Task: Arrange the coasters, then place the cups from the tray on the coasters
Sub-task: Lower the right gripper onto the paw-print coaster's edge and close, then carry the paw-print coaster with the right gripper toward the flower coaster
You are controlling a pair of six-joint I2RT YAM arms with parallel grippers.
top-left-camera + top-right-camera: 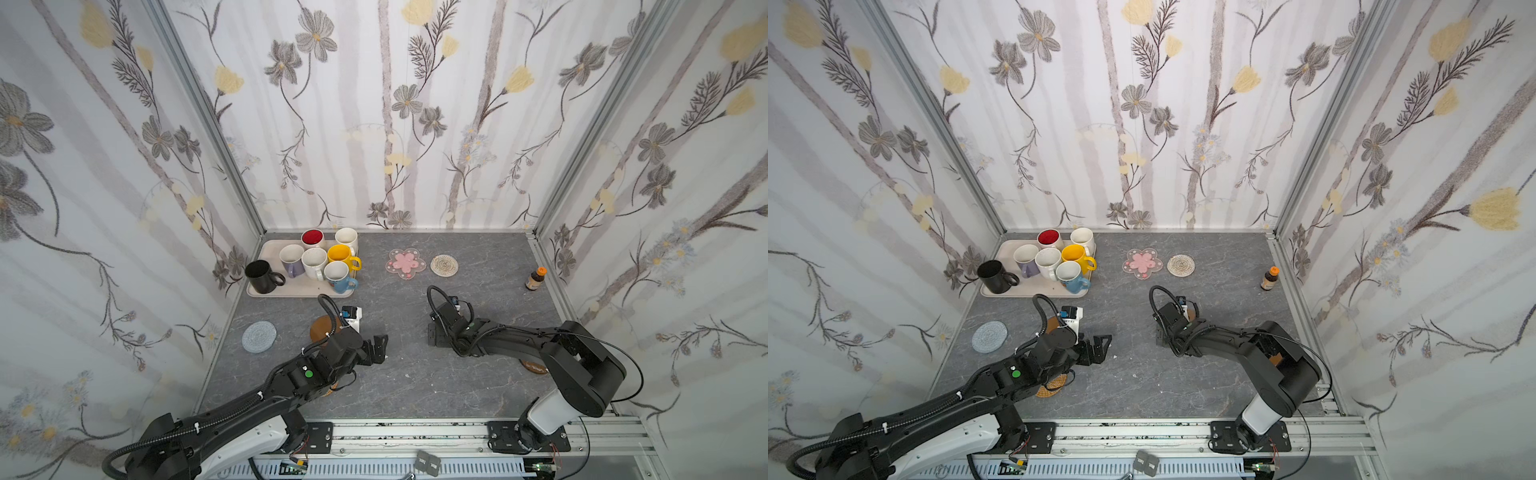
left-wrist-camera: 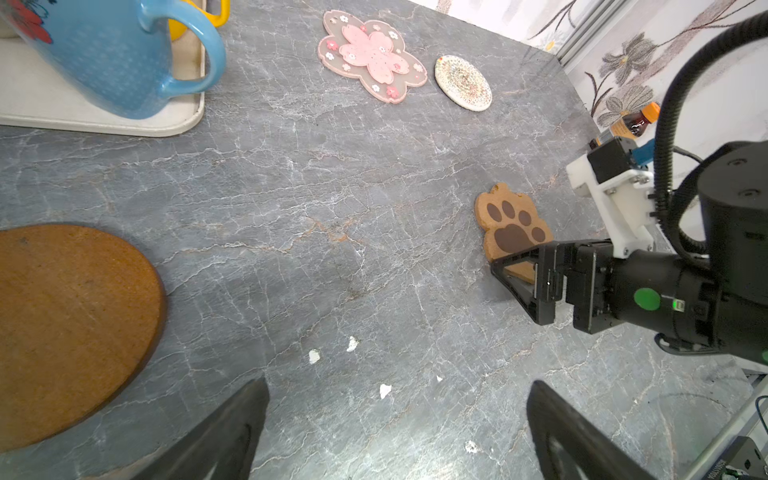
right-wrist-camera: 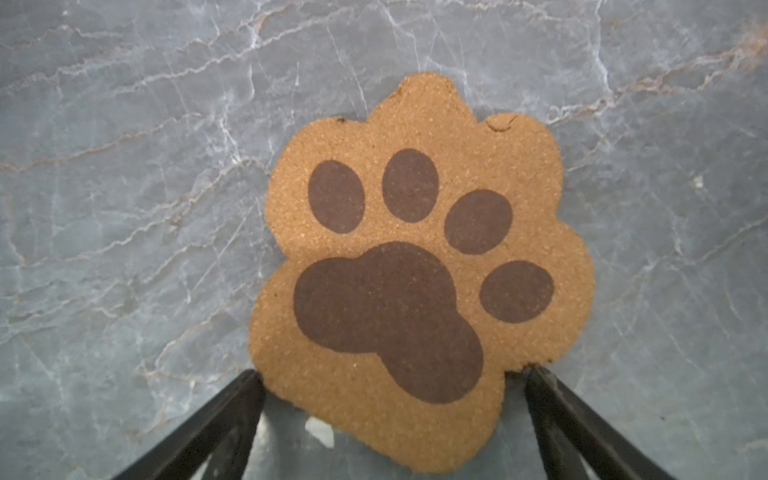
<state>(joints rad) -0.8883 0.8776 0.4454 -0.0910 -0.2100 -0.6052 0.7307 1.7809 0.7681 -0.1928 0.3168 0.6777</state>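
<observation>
Right gripper (image 3: 395, 372) is spread wide, nothing held yet; brown cork paw-shaped coaster (image 3: 415, 270) is straddled flat on grey marbled table (image 3: 124, 166). Thin edge could easily be missed, and then it just gets shoved sideways.

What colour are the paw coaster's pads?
Dark brown on tan paw coaster; best in right wrist view.

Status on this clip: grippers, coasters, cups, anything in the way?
Both open: left gripper empty, right gripper straddling paw coaster, flat on table. Cups all on tray. Small bottle by wall, clear of both.
</observation>
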